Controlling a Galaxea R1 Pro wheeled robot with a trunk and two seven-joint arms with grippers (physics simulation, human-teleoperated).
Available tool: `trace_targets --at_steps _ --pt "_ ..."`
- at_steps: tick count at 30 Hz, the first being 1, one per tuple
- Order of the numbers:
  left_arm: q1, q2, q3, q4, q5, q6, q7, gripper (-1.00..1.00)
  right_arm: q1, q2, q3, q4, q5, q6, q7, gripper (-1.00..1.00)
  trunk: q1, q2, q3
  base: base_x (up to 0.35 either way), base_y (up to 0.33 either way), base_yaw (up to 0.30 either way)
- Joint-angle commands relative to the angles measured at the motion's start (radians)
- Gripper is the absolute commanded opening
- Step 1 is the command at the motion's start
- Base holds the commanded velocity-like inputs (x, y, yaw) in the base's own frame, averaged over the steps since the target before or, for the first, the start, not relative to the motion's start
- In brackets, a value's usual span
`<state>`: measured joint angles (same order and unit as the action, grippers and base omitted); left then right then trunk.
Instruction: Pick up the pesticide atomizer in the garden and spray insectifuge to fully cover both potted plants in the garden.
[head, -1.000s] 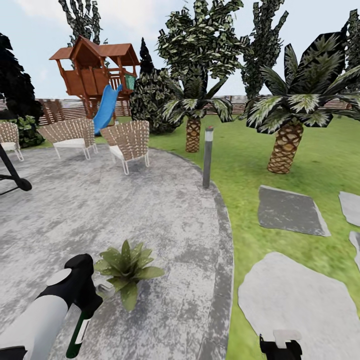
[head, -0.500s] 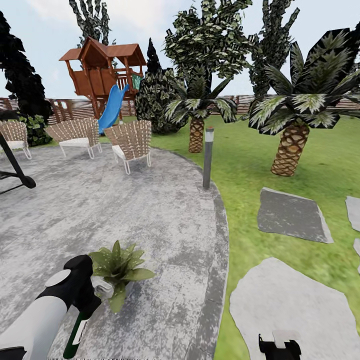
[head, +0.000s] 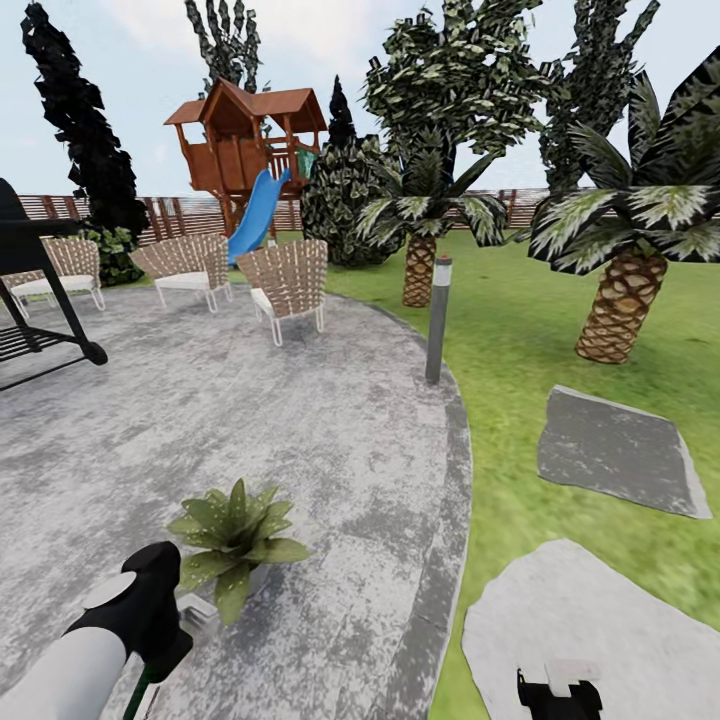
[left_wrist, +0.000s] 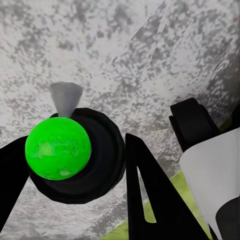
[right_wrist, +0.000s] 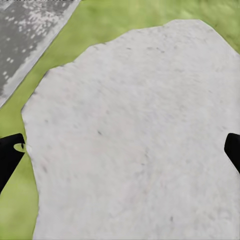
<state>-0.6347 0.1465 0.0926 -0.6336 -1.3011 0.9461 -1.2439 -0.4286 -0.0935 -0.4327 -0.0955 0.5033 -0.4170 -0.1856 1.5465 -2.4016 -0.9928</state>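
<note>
My left gripper is shut on the pesticide atomizer, low at the head view's left. The bottle's green body hangs below the black hand, and its pale grey trigger head points toward a potted plant. In the left wrist view the atomizer's round green end sits between the black fingers. One potted plant, a rosette of broad green leaves, stands on the round grey paved patch just beyond that hand. The other potted plant is out of view. My right gripper is open over a pale stepping stone.
A grey lamp post stands at the paving's edge. Wicker chairs and a black grill sit at the back left. Palms, stepping stones and lawn lie to the right. A play tower with a blue slide stands before the fence.
The whole picture has shifted right as the camera turned, and the black grill has come into view. My left hand with the atomizer sits lower in the picture.
</note>
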Motion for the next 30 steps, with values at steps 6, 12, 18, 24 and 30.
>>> trace_targets --at_steps 6,12,18,24,30 --pt "0.000 0.008 0.037 -0.006 -0.007 0.008 -0.010 -1.00 -0.001 0.000 -0.006 0.002 0.011 -0.003 -0.005 1.00 0.000 0.000 -0.001 0.007 -0.002 0.135" --pt "0.000 -0.001 0.053 -0.008 -0.007 0.008 -0.010 -1.00 -0.001 0.000 -0.006 0.002 0.011 -0.003 -0.005 1.00 0.000 0.000 -0.001 0.003 0.000 0.272" --pt "0.000 -0.002 0.054 -0.009 -0.006 0.010 -0.010 -1.00 -0.001 0.000 -0.006 0.002 0.011 -0.003 -0.005 1.00 0.000 0.000 -0.001 0.150 -0.146 0.106" --pt "0.000 -0.002 0.053 -0.010 0.006 0.009 -0.010 -1.00 -0.001 0.000 -0.006 0.002 0.011 -0.003 -0.005 1.00 0.000 0.000 -0.001 0.124 -0.238 0.001" --pt "-0.009 -0.003 0.048 -0.012 0.008 0.008 -0.020 -1.00 -0.001 0.000 -0.006 0.002 0.011 -0.003 -0.005 1.00 0.000 0.000 -0.001 -0.166 -0.224 0.077"
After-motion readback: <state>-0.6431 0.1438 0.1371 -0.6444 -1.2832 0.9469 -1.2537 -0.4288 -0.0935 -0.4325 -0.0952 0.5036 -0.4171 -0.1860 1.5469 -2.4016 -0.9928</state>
